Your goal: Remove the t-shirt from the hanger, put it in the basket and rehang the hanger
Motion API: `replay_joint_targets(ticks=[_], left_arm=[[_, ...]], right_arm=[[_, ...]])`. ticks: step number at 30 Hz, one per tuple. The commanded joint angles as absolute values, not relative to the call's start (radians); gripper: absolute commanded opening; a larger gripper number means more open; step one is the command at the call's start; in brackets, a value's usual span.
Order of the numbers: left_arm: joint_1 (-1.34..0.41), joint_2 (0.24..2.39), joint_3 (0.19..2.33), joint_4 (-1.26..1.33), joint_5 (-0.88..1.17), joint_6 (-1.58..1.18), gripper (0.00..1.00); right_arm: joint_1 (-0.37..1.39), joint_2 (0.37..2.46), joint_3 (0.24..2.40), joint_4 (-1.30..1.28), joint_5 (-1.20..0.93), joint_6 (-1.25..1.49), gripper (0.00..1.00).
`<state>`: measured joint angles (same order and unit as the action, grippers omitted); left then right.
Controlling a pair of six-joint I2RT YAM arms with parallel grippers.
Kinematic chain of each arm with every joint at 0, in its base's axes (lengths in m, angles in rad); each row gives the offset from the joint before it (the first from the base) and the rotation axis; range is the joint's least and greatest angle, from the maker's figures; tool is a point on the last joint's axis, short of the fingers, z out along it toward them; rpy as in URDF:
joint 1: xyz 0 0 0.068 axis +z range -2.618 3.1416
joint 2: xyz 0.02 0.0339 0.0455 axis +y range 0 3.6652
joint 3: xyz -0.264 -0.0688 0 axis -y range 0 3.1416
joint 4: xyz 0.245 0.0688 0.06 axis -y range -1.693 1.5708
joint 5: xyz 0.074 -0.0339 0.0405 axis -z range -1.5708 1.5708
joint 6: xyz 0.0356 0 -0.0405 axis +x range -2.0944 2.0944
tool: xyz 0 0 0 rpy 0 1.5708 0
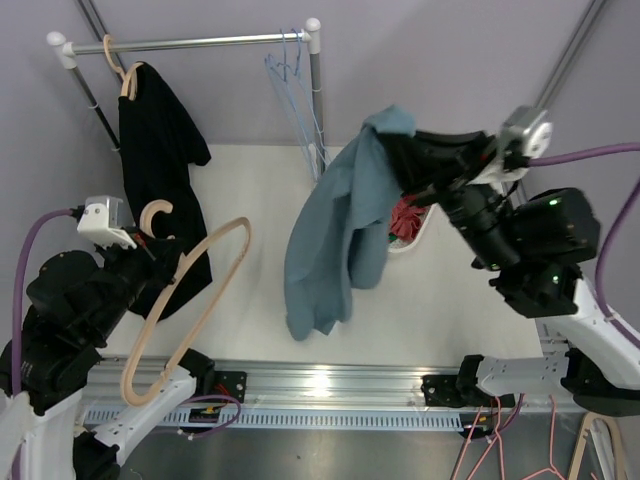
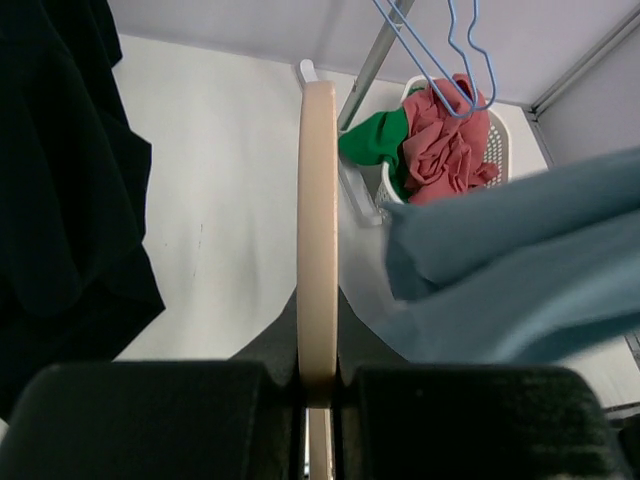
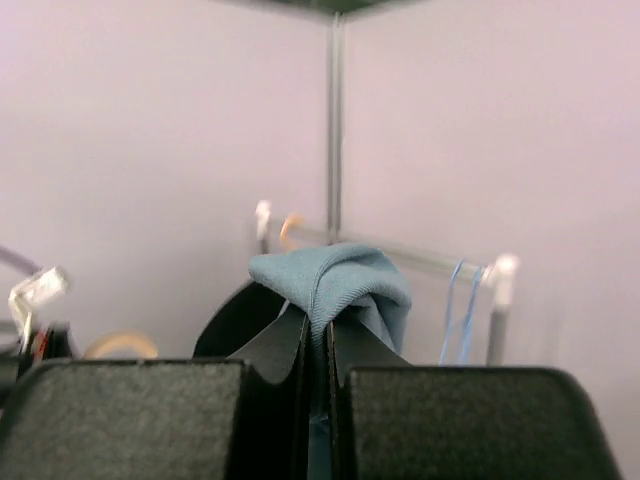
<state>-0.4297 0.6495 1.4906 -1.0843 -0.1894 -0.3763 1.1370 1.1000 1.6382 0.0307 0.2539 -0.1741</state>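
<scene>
**T-shirt hangs from the right hand, hanger sits in the left**

We see the blue t-shirt off the wooden hanger and well apart from it. The right hand is pressed together on a bunched fold of the shirt. The rest of the cloth drops down in a long loose shape over the white worktop; we cannot tell if its lower edge touches the surface.

The left hand is clamped on the hanger, whose pale wooden bar stands edge-on between the two fingers in the left wrist view. From above, the hanger lies tilted, its hook near the wrist camera.

At the back, a black garment hangs from the rail, and blue wire hangers hang further right. Behind the t-shirt stands a white basket with red and green clothes.
</scene>
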Motion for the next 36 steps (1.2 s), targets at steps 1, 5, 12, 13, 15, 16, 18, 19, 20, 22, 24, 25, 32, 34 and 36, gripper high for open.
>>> replay_joint_targets(ticks=[1,5,12,13,15,16,18,19,20,22,24,25,32,34,36], left_arm=[[-0.434,0.640,1.485,-0.967,-0.212,-0.384,0.01],[-0.434,0.698,1.505,-0.928,-0.222,-0.368,0.01],[-0.431,0.798,1.516,-0.854,-0.203,-0.368,0.01],[-0.431,0.807,1.509,-0.841,-0.198,-0.370,0.01],[-0.430,0.815,1.497,-0.828,-0.195,-0.370,0.01],[-0.428,0.821,1.493,-0.818,-0.195,-0.368,0.01],[-0.425,0.827,1.485,-0.808,-0.193,-0.361,0.01],[-0.423,0.831,1.485,-0.805,-0.195,-0.357,0.01],[-0.420,0.839,1.486,-0.802,-0.195,-0.353,0.01],[-0.416,0.844,1.485,-0.799,-0.196,-0.347,0.01],[-0.408,0.845,1.480,-0.787,-0.196,-0.339,0.01],[-0.405,0.847,1.477,-0.784,-0.198,-0.337,0.01],[-0.209,0.906,1.450,-0.721,0.037,-0.370,0.01],[-0.152,0.962,1.465,-0.707,0.101,-0.380,0.01],[-0.106,1.011,1.514,-0.719,0.127,-0.379,0.01]], right_arm=[[1.115,1.169,1.800,0.158,0.225,-0.360,0.00],[1.030,1.311,2.029,0.124,0.248,-0.405,0.00],[0.755,1.612,2.514,-0.069,0.190,-0.316,0.00],[0.730,1.635,2.545,-0.074,0.181,-0.290,0.00],[0.675,1.674,2.569,-0.052,0.172,-0.255,0.00],[0.605,1.678,2.562,-0.040,0.131,-0.192,0.00],[0.534,1.698,2.550,0.018,0.097,-0.126,0.00],[0.467,1.710,2.556,0.040,0.081,-0.097,0.00],[0.439,1.721,2.563,0.057,0.065,-0.040,0.00],[0.388,1.759,2.579,0.115,0.055,0.003,0.00],[0.335,1.798,2.611,0.124,0.046,0.067,0.00],[0.321,1.805,2.618,0.109,0.037,0.084,0.00],[0.295,1.724,2.196,-0.075,0.038,0.178,0.00],[0.296,1.717,2.081,-0.201,0.014,0.265,0.00],[0.296,1.680,1.825,-0.197,-0.044,0.322,0.00]])
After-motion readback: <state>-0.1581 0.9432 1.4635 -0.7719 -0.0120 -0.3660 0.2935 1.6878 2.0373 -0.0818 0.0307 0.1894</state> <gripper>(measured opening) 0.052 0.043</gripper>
